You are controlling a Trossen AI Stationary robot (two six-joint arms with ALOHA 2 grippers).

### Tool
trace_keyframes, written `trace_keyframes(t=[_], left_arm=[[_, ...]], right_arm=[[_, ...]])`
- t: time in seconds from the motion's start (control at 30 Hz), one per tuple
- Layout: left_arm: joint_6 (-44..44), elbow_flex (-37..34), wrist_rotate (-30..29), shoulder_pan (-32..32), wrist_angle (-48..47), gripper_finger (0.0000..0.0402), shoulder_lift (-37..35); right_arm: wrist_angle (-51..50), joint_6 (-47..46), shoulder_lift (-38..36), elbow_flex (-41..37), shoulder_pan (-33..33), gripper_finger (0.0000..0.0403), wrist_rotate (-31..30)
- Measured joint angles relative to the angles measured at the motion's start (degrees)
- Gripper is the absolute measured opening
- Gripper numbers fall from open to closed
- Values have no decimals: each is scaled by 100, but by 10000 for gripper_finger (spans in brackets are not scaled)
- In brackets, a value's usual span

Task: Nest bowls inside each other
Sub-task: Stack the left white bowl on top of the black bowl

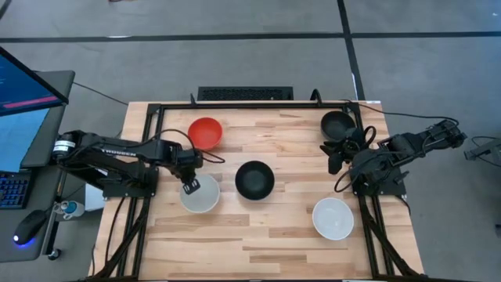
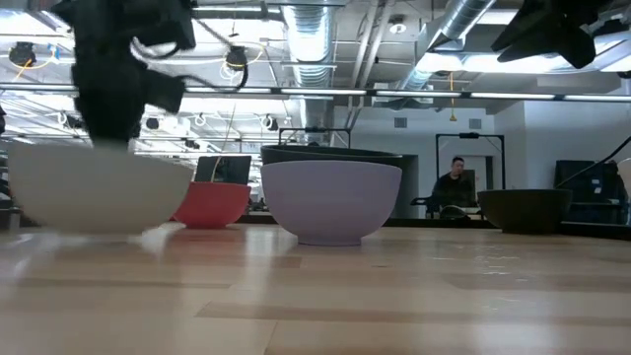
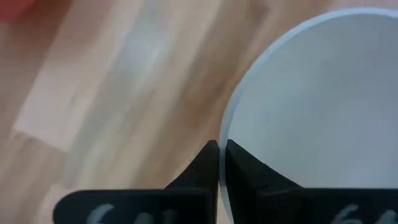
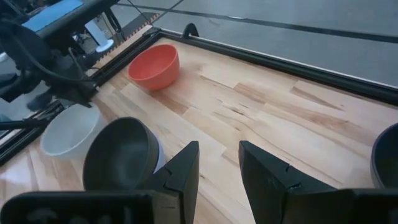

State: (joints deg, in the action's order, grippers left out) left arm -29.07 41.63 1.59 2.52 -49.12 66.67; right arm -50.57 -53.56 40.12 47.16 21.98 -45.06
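My left gripper point(image 1: 190, 186) is shut on the rim of a white bowl point(image 1: 200, 195) at the table's left middle. A red bowl point(image 1: 205, 133) sits on the table behind it. At the centre, a black bowl point(image 1: 254, 179) sits nested inside a pale blue bowl point(image 2: 331, 200). A second black bowl point(image 1: 337, 124) stands at the far right and a second white bowl point(image 1: 333, 218) at the near right. My right gripper point(image 1: 336, 157) hangs open above the table between these two, touching nothing. My left gripper pinches the white bowl's rim point(image 3: 222, 134) on its far left side. One finger point(image 3: 239, 168) is inside the bowl and the other point(image 3: 205, 168) outside, coming from above and pointing down. In the low view the bowl point(image 2: 94, 187) sits upright, its bottom seemingly just clear of the table.
A black frame rail point(image 1: 250, 105) runs along the table's far edge and down both sides. A monitor point(image 1: 23, 94) and a mouse stand off the table's left. Bare wood point(image 1: 258, 235) lies along the near edge. A person point(image 2: 454, 187) sits far back in the room.
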Motion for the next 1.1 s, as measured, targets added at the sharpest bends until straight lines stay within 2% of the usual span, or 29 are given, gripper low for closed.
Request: trace_keyframes(t=[0.17, 0.3, 0.53, 0.73, 0.87, 1.1], left_arm=[[-69, 1044, 15, 0, -474, 2, 52], [87, 2286, -130, 0, -1026, 1, 506], [1060, 4555, -424, -88, -2363, 1, 2486], [2019, 6211, -679, -84, -2452, 0, 3829], [2516, 6792, -701, 49, -2406, 0, 4374], [2944, 6852, -484, 146, -1867, 0, 4831]], right_arm=[[-23, 2, -2, 0, 0, 138, 0], [-49, 7, -2, 0, 0, 138, -2], [-169, 4, -1, 2, 0, 138, 0], [-168, 0, -2, 2, 2, 138, 0], [-115, -2, -1, 2, 4, 138, 20], [-79, -4, 0, 2, 12, 138, 173]])
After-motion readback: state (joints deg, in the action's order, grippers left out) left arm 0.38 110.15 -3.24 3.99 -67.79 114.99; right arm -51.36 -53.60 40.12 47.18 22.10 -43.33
